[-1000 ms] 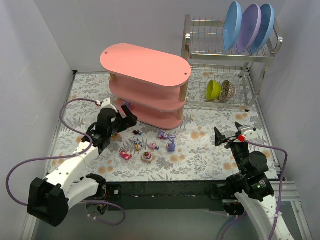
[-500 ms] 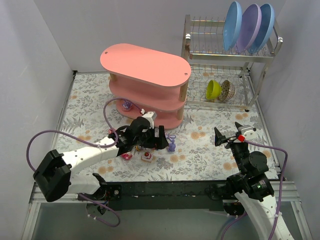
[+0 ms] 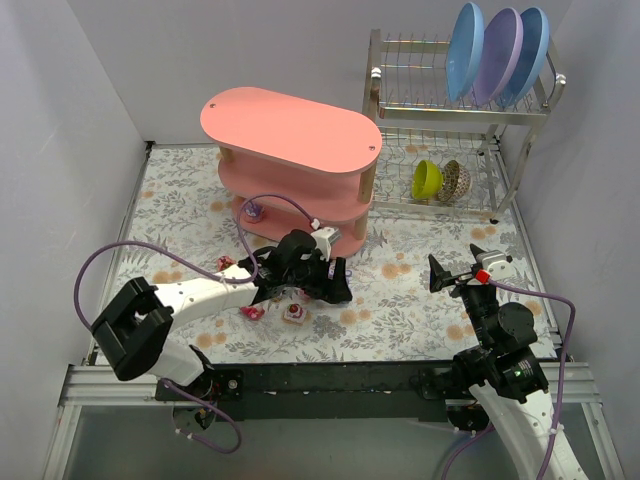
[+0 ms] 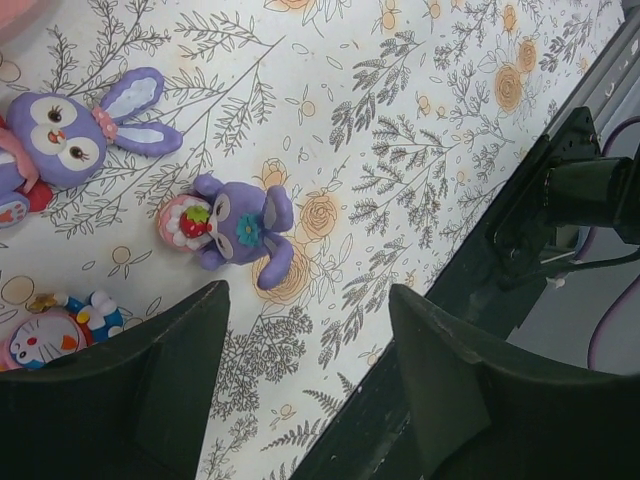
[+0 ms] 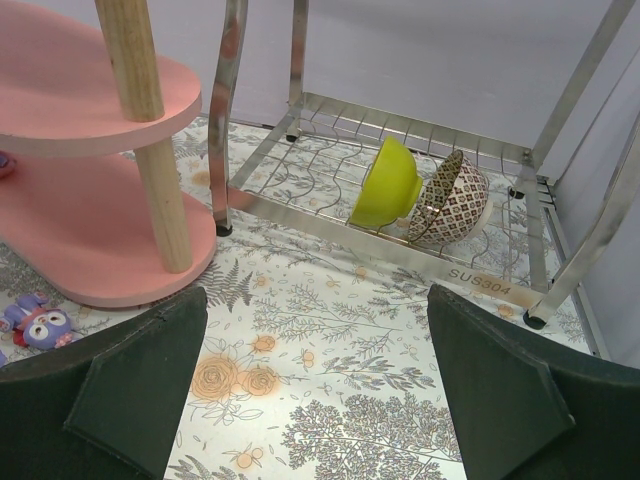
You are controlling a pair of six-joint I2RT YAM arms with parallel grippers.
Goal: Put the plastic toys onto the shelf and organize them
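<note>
The pink three-tier shelf (image 3: pixel 290 130) stands at the back centre, with one small purple toy (image 3: pixel 254 210) on its bottom tier. Other plastic toys lie on the floral mat in front: a pink one (image 3: pixel 252 312) and a red-and-white cake (image 3: pixel 294 313). My left gripper (image 3: pixel 335 285) hovers over this group. In the left wrist view it (image 4: pixel 310 340) is open and empty. A small purple bunny holding a strawberry cake (image 4: pixel 235 225) lies just ahead of its fingertips. A bigger purple bunny (image 4: pixel 70 135) and a red cat-faced toy lie to the left. My right gripper (image 3: pixel 458 268) is open and empty.
A metal dish rack (image 3: pixel 455 150) at the back right holds a green bowl (image 5: pixel 385 185), a patterned bowl (image 5: pixel 450 200) and three plates (image 3: pixel 500 50) on top. The black table edge (image 4: pixel 520 240) runs well away from the small purple bunny. Grey walls enclose both sides.
My left arm has swung right, from the shelf's left end to above the toys in front of the shelf, and its jaws have narrowed somewhat. The right arm has not moved.
</note>
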